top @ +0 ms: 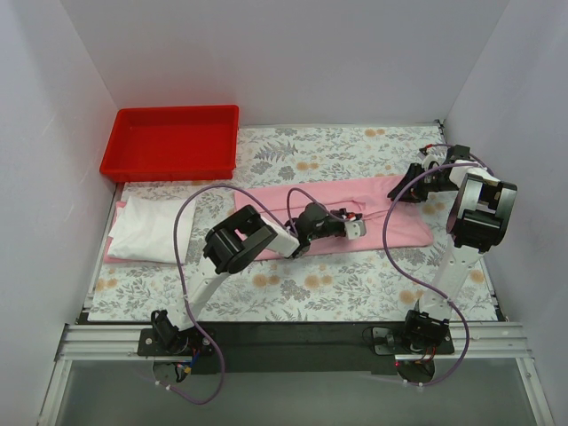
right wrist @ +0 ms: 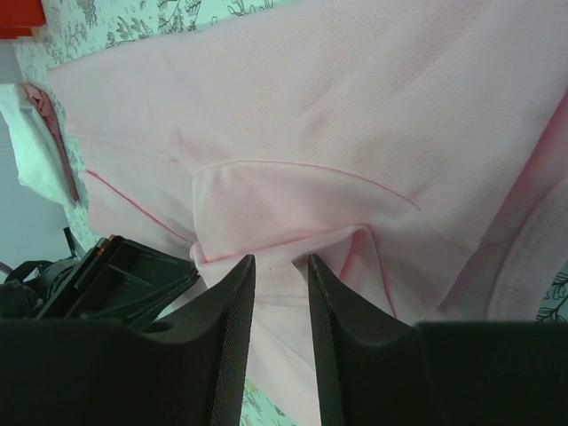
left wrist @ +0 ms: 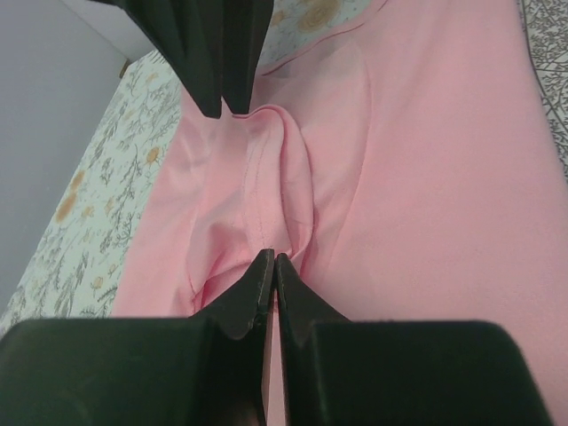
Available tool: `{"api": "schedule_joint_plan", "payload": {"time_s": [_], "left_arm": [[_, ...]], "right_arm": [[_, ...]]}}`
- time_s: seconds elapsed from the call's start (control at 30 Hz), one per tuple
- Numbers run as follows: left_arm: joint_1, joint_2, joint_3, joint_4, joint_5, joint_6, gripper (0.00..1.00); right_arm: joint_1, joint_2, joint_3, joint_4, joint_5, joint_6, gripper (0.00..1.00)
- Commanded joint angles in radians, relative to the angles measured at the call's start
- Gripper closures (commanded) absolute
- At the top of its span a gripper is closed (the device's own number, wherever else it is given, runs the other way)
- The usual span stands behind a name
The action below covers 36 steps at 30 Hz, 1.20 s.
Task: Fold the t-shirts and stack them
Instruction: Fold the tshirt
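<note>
A light pink t-shirt [top: 390, 217] lies spread across the middle of the flowered tablecloth. My left gripper [top: 359, 224] rests low on its middle, jaws shut, with a bunched ridge of the pink cloth [left wrist: 266, 177] pinched at its tips [left wrist: 273, 259]. At the shirt's right end my right gripper [top: 397, 193] stands open. A stitched hem fold of the pink t-shirt [right wrist: 293, 204] lies loose in the gap between the tips of this gripper [right wrist: 281, 260]. A folded white t-shirt [top: 146, 226] lies on another pink t-shirt [top: 111, 253] at the left.
A red plastic tray [top: 120, 155] stands at the back left. White walls close in the table on three sides. The black frame rail [top: 293, 337] with both arm bases runs along the near edge. Purple cables loop over the arms.
</note>
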Motion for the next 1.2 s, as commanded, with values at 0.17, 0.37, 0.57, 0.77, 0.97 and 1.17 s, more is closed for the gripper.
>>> {"api": "schedule_joint_plan", "payload": {"time_s": [0.17,0.37,0.57,0.77,0.97,1.17], "left_arm": [[0.023,-0.078,0.061,-0.036,-0.102,-0.178,1.00],[0.035,-0.114,0.053,-0.054,-0.157,-0.319,0.80],[0.070,-0.167,0.104,-0.185,-0.192,-0.549,0.80],[0.115,-0.268,0.116,-0.403,-0.151,-0.747,0.82],[0.164,-0.384,0.173,-0.793,0.140,-0.871,0.91],[0.164,-0.466,0.105,-0.997,0.194,-1.041,0.92]], "right_arm": [[-0.005,-0.060,0.009,0.014,-0.071,-0.001,0.63],[-0.005,-0.091,0.006,0.021,-0.088,0.010,0.64],[-0.013,-0.143,-0.014,0.026,-0.106,-0.008,0.64],[-0.024,-0.221,-0.033,0.009,-0.069,-0.096,0.72],[0.002,-0.327,-0.114,-0.075,0.128,-0.300,0.99],[0.067,-0.393,-0.228,-0.054,0.230,-0.303,0.99]]}}
